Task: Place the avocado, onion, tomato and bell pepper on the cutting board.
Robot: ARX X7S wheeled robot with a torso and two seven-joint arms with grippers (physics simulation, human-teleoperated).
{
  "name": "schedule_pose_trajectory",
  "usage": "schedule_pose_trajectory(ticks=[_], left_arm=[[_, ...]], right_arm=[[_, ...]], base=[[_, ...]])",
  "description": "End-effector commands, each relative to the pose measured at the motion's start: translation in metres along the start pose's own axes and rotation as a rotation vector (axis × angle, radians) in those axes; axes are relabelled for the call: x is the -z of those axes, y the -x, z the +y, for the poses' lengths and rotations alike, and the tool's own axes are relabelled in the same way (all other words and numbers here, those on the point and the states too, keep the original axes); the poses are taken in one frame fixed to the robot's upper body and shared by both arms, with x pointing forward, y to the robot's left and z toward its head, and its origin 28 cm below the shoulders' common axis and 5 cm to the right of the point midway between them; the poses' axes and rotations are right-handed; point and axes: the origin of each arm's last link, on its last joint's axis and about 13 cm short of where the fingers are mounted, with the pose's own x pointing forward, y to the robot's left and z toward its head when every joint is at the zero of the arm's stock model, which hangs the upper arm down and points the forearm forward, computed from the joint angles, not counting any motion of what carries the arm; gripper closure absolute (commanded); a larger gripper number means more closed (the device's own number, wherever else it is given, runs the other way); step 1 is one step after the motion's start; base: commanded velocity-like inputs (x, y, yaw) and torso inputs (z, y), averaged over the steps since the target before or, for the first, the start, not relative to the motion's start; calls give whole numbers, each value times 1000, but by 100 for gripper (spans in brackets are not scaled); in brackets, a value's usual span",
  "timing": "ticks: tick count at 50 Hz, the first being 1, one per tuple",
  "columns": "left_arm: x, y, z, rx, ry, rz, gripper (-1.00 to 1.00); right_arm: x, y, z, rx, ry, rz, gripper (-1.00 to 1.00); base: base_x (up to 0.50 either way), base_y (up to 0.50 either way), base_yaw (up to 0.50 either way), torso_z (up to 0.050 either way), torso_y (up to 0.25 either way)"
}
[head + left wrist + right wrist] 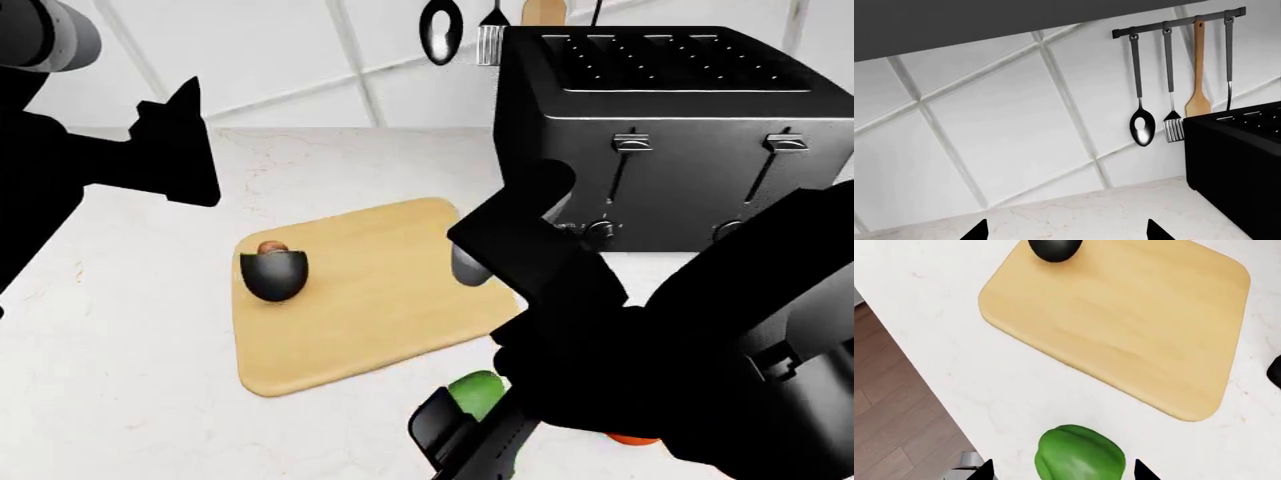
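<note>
Bell pepper [1079, 454]: bright green, lobed, blocky, lying on the white counter [987, 385] near its front edge, just off the near long side of the cutting board [1121, 325]. Long axis not clear from above. In the head view, only a small green part [474, 392] seen under the right arm.

Right gripper [1062, 471]: fingertips set wide, one on each side of the pepper, not touching it as far as can be seen.

Cutting board: light wood, rounded corners, lying at a slant to the counter edge. Most of its surface bare. Avocado [275, 270] on the board near its left end, dark skin toward the camera, brown pit [271, 246] showing on top.

Small red-orange patch [635, 438] under the right arm, probably the tomato, mostly hidden. Onion not seen.

Black toaster [667, 130] behind the board on the right, close to its far corner. Utensil rail [1178, 22] on the tiled wall.

Left gripper [1066, 231]: raised, well away from the board, tips wide apart, holding nothing.
</note>
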Motion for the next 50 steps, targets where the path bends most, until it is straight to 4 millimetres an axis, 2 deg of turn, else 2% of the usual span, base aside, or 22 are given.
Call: schedule_pose_trajectory(ticks=[1, 15, 31, 50], left_arm=[[1, 1, 0, 0, 3, -2, -100], [2, 2, 1, -5, 6, -4, -100], [3, 1, 2, -6, 9, -5, -100], [0, 2, 2, -11, 10, -14, -100]], right_arm=[[7, -5, -5, 22, -12, 22, -100], [16, -29, -10, 27, -9, 74, -100], [21, -39, -12, 16, -6, 81, -100], [30, -59, -13, -26, -3, 128, -100]], base=[[0, 0, 0, 0, 0], [0, 0, 0, 0, 0], [0, 0, 0, 0, 0], [0, 0, 0, 0, 0]])
